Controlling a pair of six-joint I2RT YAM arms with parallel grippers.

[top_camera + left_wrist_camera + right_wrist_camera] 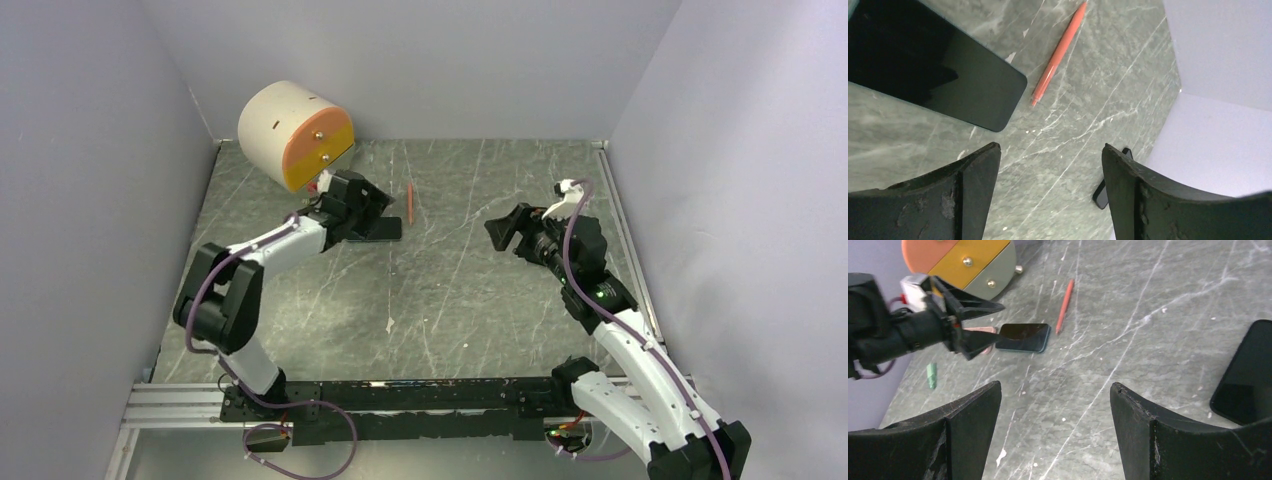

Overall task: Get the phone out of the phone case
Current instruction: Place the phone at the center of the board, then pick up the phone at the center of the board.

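Ahead of the released, empty left gripper (1050,155): phone (938,70) flat on desk (1108,105), red pen (1058,52) near it; right gripper (1055,390) released, grasping nothing.

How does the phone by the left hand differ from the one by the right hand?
The left phone shows a light blue rim; the right phone shows no coloured rim. The left phone lies beside the red pen, near the open left hand; the right phone lies apart from it, by the open right hand. Both lie flat, screens dark.
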